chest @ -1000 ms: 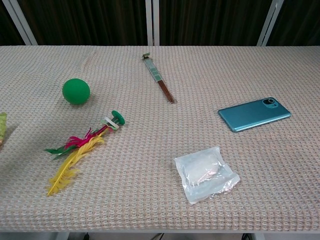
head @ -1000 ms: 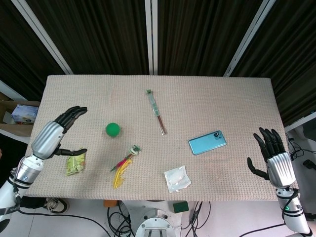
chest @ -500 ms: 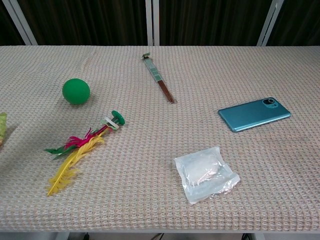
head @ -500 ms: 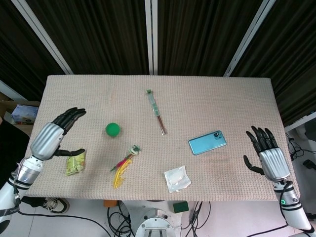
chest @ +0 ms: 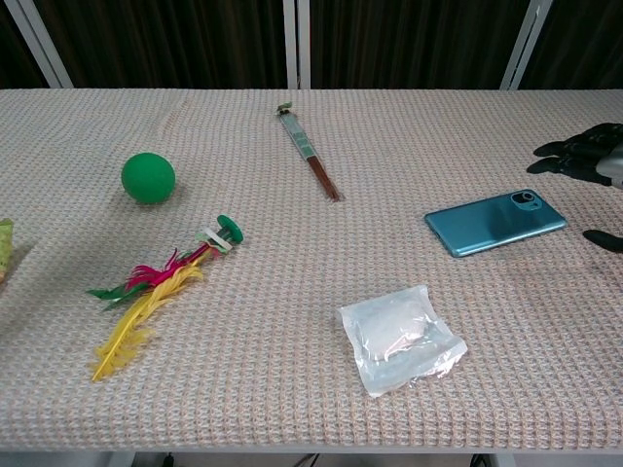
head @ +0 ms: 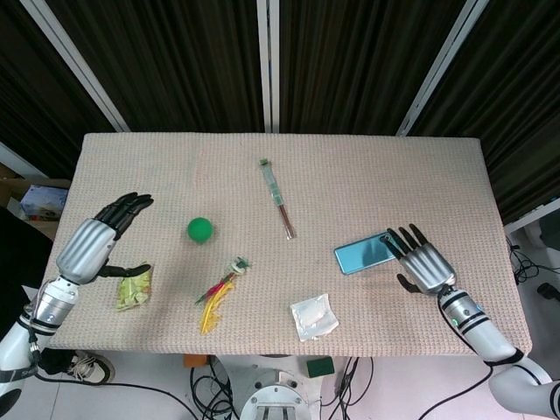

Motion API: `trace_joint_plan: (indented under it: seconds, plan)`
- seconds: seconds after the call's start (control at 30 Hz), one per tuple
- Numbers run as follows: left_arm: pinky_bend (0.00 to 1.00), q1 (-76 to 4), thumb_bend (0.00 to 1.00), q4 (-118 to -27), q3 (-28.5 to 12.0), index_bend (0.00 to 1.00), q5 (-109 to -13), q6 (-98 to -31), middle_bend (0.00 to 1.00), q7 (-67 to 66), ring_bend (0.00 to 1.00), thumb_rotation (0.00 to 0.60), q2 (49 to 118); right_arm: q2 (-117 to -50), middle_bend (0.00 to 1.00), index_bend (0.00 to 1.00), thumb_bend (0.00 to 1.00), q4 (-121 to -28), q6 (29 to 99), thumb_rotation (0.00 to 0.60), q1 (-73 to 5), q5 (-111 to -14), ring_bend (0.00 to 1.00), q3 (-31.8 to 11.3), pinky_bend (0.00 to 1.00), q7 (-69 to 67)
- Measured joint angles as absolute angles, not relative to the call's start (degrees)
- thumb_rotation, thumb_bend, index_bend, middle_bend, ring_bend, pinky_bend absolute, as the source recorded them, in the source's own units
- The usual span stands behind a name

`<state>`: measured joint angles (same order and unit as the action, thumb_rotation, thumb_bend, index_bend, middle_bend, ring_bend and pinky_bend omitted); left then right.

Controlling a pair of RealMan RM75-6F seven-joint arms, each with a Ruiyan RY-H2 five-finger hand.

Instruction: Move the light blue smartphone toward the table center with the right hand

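Note:
The light blue smartphone [head: 364, 254] [chest: 494, 222] lies flat on the right half of the table, camera end toward the right edge. My right hand [head: 422, 264] [chest: 591, 165] hovers just right of the phone with its fingers spread, the fingertips reaching over the phone's right end. It holds nothing. My left hand [head: 94, 243] is open at the table's left edge, above a green snack packet [head: 135, 290]; the chest view does not show this hand.
A green ball [head: 199, 229] [chest: 148, 177], a feathered shuttlecock [head: 221, 292] [chest: 156, 292], a clear plastic pouch [head: 313, 316] [chest: 400, 336] and a long thin stick pack [head: 276, 197] [chest: 309, 152] lie on the woven table cover [head: 367, 175].
My right hand has swung in from the table's right edge leftward to the phone and now shows in the chest view. The phone and my left hand have stayed put.

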<state>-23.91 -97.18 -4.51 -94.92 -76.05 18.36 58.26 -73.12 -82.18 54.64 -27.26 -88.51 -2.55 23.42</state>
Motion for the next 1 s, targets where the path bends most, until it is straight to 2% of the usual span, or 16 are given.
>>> trace_joint_plan:
  seconds: [0.37,0.7,1.0]
  plan:
    - [0.18,-24.5,0.04,-96.1,-4.3,0.07,-94.8,-75.8,0.07,18.2,0.03,0.579,58.9,-79.1,0.06,0.0,0.45,-77.5,49.3,0.431,-31.4,-84.9,0.0,-2.7,0.0,23.7]
    - [0.18,-24.5,0.04,-95.4,-4.1,0.07,-94.3,-75.8,0.07,18.9,0.03,0.588,59.0,-82.1,0.15,0.0,0.45,-74.1,49.7,0.455,-32.7,-85.2,0.0,-1.4,0.0,22.9]
    - [0.18,-24.8,0.04,-94.7,-3.9,0.07,-94.3,-75.6,0.07,19.4,0.03,0.592,59.2,-83.2,0.18,0.0,0.46,-72.7,49.8,0.465,-33.5,-85.2,0.0,-0.8,0.0,22.6]
